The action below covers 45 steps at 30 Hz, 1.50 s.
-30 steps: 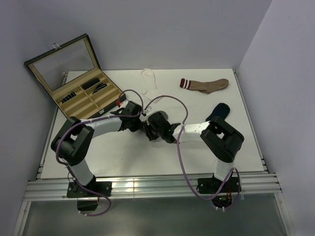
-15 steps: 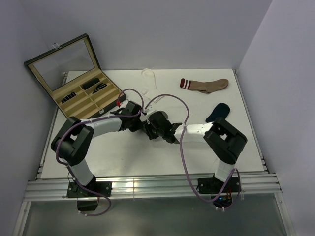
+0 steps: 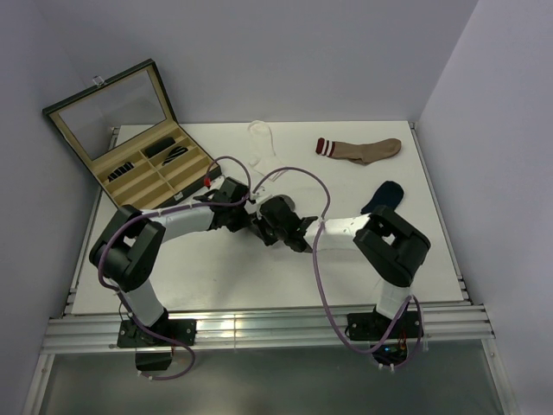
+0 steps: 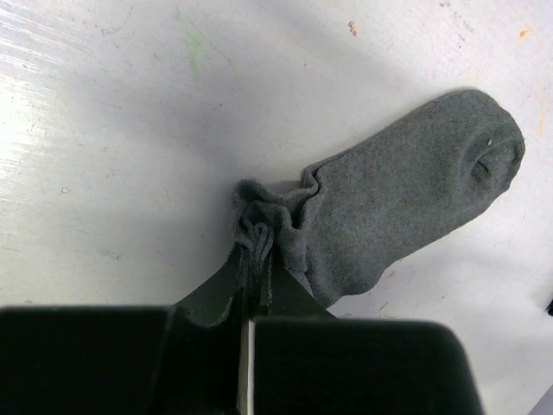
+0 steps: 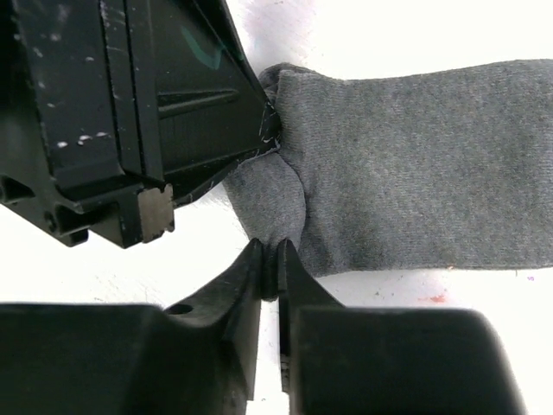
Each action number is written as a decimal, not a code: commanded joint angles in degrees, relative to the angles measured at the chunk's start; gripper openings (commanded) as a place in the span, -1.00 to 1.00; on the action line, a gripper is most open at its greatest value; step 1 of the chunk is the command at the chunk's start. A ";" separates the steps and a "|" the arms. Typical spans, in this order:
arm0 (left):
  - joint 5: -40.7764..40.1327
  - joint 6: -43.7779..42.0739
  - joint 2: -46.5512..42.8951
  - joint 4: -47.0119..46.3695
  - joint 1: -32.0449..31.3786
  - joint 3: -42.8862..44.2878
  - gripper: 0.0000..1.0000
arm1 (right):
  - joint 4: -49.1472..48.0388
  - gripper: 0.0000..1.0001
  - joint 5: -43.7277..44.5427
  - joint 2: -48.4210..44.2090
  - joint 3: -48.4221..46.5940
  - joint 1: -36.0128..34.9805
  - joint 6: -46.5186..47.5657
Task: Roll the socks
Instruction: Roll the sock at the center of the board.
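A dark grey sock (image 4: 397,199) lies flat on the white table, its cuff end bunched up. My left gripper (image 4: 257,252) is shut on that bunched cuff. My right gripper (image 5: 270,259) is shut on a fold at the sock's (image 5: 415,164) near edge, right beside the left gripper's fingers (image 5: 199,104). In the top view the two grippers, left (image 3: 252,218) and right (image 3: 266,228), meet at the table's middle and hide this sock. A white sock (image 3: 260,139) lies at the back and a navy sock (image 3: 383,196) lies to the right.
An open case (image 3: 160,169) with tan compartments and a raised lid stands at the back left. A brown sock (image 3: 361,150) with a red and white striped cuff lies at the back right. Purple cables loop over both arms.
My right gripper has closed onto the dark grey sock's edge. The left gripper has kept its hold, and both arms have barely shifted.
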<state>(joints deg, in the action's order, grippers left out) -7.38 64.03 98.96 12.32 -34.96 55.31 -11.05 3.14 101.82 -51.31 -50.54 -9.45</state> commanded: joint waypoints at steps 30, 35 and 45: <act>1.49 -0.75 -8.53 -15.83 -0.20 -10.05 0.42 | -23.68 -0.96 -50.42 14.90 5.35 25.41 -39.68; 3.42 -1.80 -6.59 -18.82 -0.28 -9.43 0.40 | -20.60 -0.96 -49.72 14.72 4.20 25.41 -38.36; 4.47 -2.68 -3.68 -23.03 -0.28 -9.34 0.39 | -18.57 -0.95 -49.37 15.25 2.97 25.41 -37.22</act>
<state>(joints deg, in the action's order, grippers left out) -4.54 62.63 94.78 -6.28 -35.03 45.01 -32.67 -47.33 115.63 -47.18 -25.32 -48.56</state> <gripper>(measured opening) 0.697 0.029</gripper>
